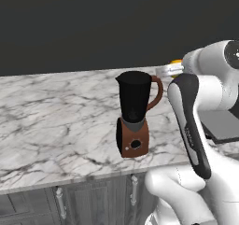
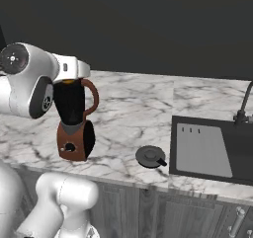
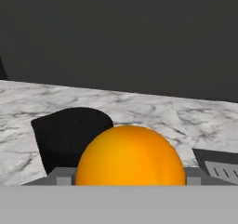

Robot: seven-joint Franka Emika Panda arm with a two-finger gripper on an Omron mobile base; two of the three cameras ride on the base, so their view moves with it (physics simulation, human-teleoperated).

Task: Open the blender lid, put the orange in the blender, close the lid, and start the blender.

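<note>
— Marble, white with grey veins, runs the whole counter (image 1: 56, 121). Where is the blender (image 1: 134, 114) on it?

— Near the front edge, upright, its black jar on the brown base, the handle curving off to the right in the left base view. The jar's top stands uncovered. The blender lid (image 2: 150, 156) lies flat on the counter to the right of the blender, near the front edge, between the blender and the sink (image 2: 213, 150).

— And the orange (image 3: 130, 157)?

— Clamped in the gripper (image 3: 130, 179). The hand view has it large and low in the middle, with a grey finger (image 3: 62, 176) pressed against each side. In the left base view a sliver of orange shows at the hand, just beyond the jar's handle and above the counter. The black jar sits just past the fruit and to its left in the hand view.

— Anything in the way?

— From the right base camera the arm's thick white link crosses in front of the jar's left side and rim, so how the fruit sits over the opening cannot be told there. A dark faucet (image 2: 243, 106) rises at the far right of the sink, well apart from the blender. Grey cabinet doors (image 1: 93, 203) run below the counter.
</note>
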